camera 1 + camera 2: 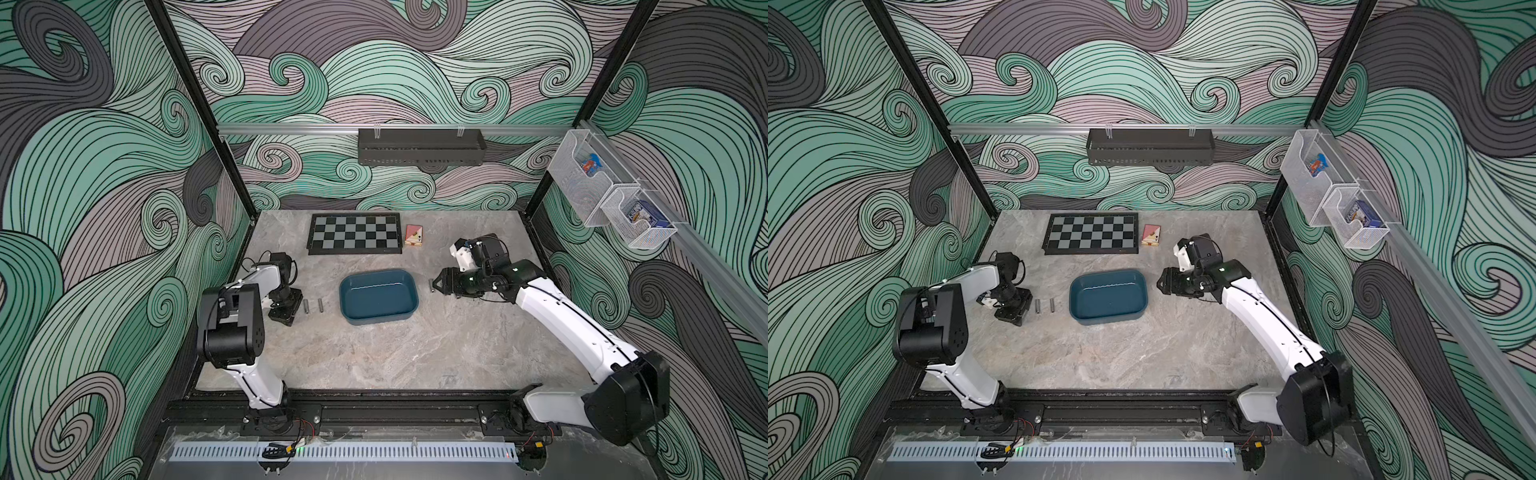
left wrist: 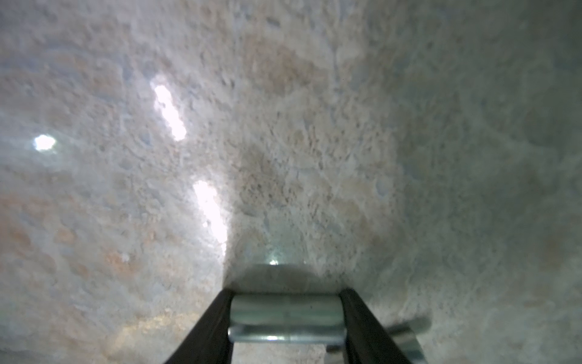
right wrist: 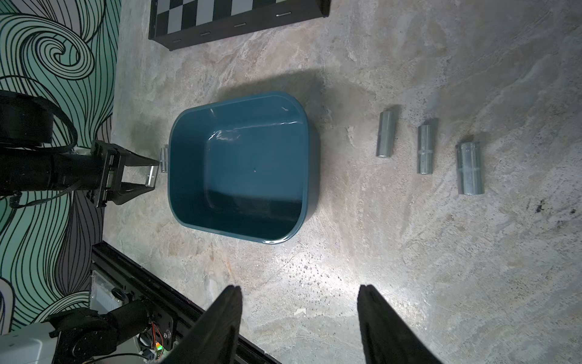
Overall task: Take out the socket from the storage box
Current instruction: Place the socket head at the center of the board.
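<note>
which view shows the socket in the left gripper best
The left wrist view: the socket sits close up and large, held crosswise in the left gripper. The right wrist view shows the same socket small, beyond the storage box. In both top views the gripper covers it.

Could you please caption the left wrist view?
Left gripper holds a shiny silver cylindrical socket close to the grey marbled tabletop.

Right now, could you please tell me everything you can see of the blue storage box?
The storage box is a shallow teal-blue tub, glossy like plastic, rectangular with rounded corners and a smooth rim. It stands upright and empty on the marbled table, in front of the chessboard; nothing else seems to touch it.
</note>
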Controlling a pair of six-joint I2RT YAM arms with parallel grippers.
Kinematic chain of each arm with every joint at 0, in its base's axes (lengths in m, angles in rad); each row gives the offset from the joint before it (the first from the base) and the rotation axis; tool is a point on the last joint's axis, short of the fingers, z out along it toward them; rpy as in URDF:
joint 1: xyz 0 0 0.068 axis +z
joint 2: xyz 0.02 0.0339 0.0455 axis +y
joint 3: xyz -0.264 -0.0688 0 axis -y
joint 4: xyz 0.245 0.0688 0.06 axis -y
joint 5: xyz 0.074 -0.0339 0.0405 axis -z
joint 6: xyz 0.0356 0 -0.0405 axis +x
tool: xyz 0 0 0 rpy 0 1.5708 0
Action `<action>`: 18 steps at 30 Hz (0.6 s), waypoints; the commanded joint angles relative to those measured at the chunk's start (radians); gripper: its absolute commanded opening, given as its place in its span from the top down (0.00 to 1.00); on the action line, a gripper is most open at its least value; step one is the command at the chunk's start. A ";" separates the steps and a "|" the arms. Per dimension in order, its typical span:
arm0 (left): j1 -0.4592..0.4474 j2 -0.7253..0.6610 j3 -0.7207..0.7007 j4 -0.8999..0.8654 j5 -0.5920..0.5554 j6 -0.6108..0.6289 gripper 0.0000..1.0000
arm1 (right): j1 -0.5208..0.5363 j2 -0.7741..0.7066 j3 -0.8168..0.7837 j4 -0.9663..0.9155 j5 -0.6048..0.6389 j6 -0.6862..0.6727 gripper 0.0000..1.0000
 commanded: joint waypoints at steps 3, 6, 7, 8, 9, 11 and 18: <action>-0.003 0.002 -0.019 0.023 -0.008 0.014 0.34 | 0.005 0.000 -0.005 0.013 -0.009 0.006 0.37; -0.004 0.000 -0.009 0.016 -0.012 0.029 0.26 | 0.005 0.003 -0.006 0.012 -0.007 0.006 0.37; -0.003 0.000 -0.006 0.016 -0.008 0.034 0.26 | 0.004 0.005 -0.006 0.012 -0.007 0.007 0.37; -0.003 0.000 -0.003 0.018 -0.005 0.043 0.25 | 0.004 0.005 -0.006 0.013 -0.008 0.007 0.37; -0.003 0.000 0.000 0.017 -0.002 0.046 0.25 | 0.004 0.007 -0.006 0.013 -0.008 0.007 0.37; -0.004 -0.007 0.003 0.027 0.005 0.053 0.23 | 0.004 0.005 -0.006 0.013 -0.005 0.005 0.37; -0.005 -0.057 0.021 0.034 0.018 0.082 0.09 | 0.004 0.005 -0.010 0.012 -0.005 0.004 0.37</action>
